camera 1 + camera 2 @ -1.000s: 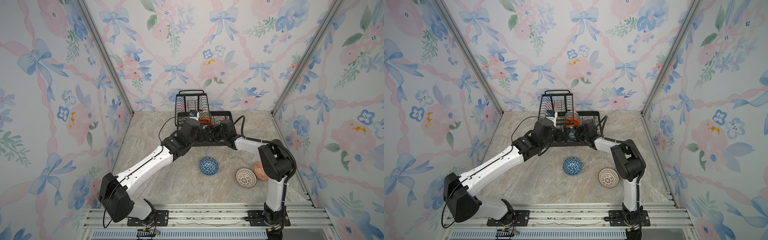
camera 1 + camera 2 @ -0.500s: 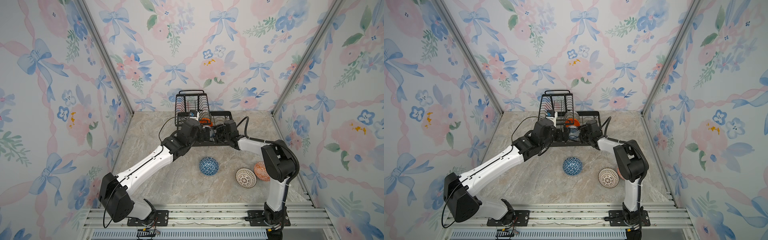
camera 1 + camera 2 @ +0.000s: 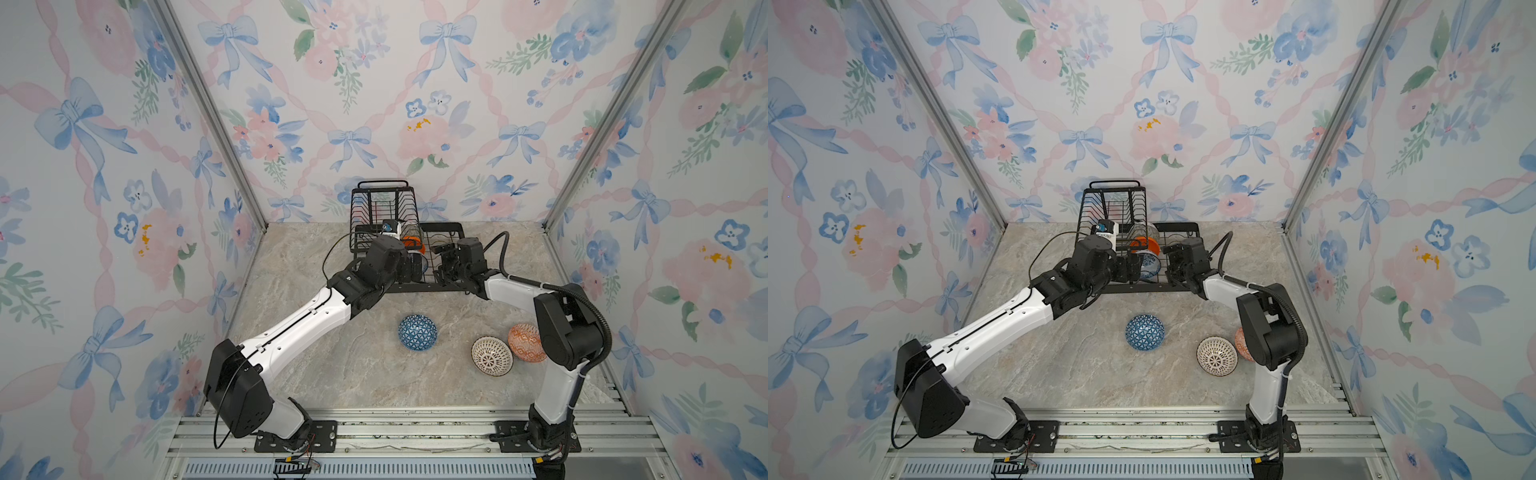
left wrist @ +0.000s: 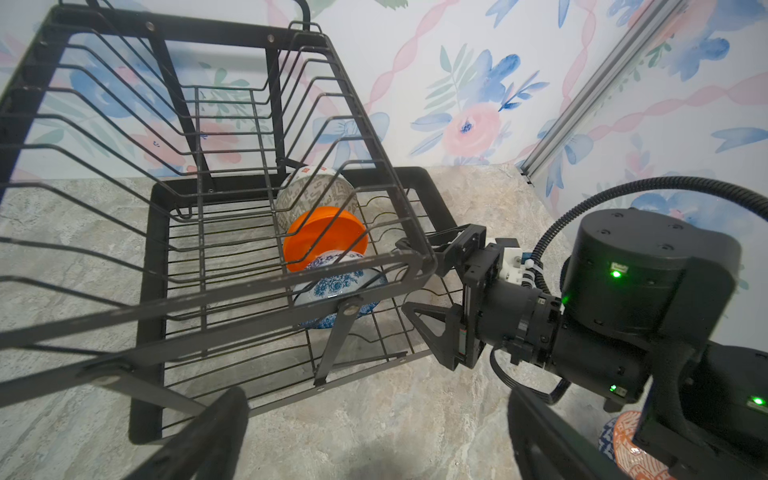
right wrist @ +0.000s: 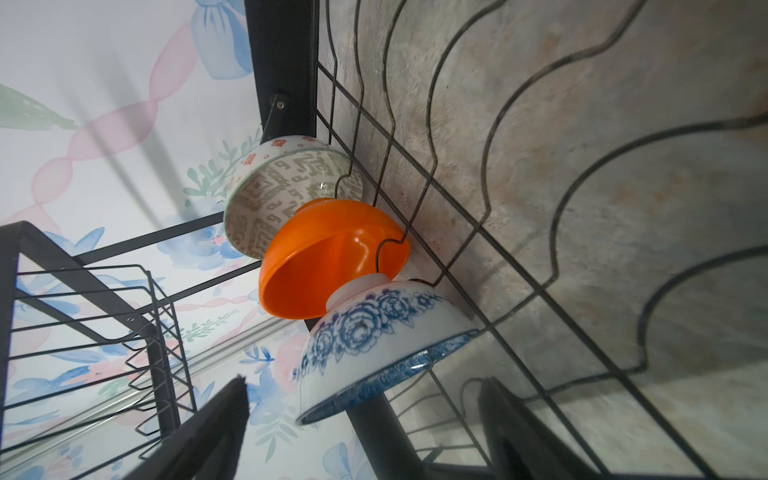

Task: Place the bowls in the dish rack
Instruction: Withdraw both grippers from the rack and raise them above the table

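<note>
Left gripper [image 4: 376,398] and right gripper [image 4: 402,275] both gape empty; draw the right straight back off the floral bowl [image 4: 332,286], seemingly slotted in the rack [image 4: 143,291]

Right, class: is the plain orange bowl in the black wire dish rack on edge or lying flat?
On edge: the plain orange bowl leans in slots of the black wire dish rack.

A grey marbled tabletop [image 3: 340,374] sits between walls [image 3: 374,104] papered with blue bows and pink flowers. Silver rails [image 3: 415,428] edge its front.
</note>
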Controlling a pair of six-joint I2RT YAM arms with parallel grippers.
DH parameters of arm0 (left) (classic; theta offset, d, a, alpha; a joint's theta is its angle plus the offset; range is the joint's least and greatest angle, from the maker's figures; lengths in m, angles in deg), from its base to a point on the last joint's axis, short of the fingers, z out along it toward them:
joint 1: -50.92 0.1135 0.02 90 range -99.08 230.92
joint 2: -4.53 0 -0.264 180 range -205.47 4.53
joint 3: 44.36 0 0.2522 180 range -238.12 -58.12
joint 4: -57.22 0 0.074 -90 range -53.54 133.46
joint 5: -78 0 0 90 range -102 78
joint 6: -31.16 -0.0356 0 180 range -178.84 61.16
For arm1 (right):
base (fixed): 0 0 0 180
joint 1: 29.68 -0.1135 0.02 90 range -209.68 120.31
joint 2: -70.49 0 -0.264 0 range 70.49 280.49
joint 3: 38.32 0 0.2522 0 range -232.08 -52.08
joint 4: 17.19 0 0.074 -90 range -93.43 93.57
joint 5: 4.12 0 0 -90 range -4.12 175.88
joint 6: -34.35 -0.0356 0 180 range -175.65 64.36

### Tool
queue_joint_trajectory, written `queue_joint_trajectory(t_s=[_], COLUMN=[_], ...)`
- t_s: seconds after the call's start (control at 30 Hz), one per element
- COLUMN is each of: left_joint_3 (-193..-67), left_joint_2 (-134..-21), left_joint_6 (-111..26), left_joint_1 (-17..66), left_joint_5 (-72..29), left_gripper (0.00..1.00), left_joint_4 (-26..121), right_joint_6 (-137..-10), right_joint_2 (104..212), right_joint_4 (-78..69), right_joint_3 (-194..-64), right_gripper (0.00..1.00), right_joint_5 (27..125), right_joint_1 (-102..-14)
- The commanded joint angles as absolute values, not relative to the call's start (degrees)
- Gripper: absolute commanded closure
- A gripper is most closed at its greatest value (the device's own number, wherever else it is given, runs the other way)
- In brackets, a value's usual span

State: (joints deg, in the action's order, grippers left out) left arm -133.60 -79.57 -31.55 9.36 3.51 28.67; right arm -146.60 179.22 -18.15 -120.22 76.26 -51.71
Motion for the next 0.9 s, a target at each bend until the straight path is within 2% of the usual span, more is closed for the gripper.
queue_joint_trajectory(t_s=[0.0,0.17,0.3,0.5,0.87], left_joint_3=[-135.79,-136.24,-135.99,-135.46,-132.6], left_joint_2=[-80.69,-81.82,-82.45,-82.79,-81.33], left_joint_6=[-31.6,-31.62,-32.04,-31.29,-29.98], left_joint_1=[9.61,9.35,8.92,8.38,5.44], left_joint_5=[3.08,3.25,3.21,4.13,6.47], left_gripper=[0.02,0.02,0.02,0.02,0.02], left_joint_4=[28.63,28.61,28.61,28.61,27.15], right_joint_6=[-144.36,-141.49,-133.0,-121.84,-100.81], right_joint_2=[176.16,174.91,174.49,172.02,162.98], right_joint_4=[-16.11,-14.45,-6.06,3.68,21.04], right_joint_3=[-119.31,-119.99,-125.07,-128.54,-127.81], right_gripper=[0.01,0.03,0.03,0.03,0.03], right_joint_5=[75.72,73.07,70.68,72.18,84.86], right_joint_1=[-50.2,-48.03,-47.35,-46.92,-46.32])
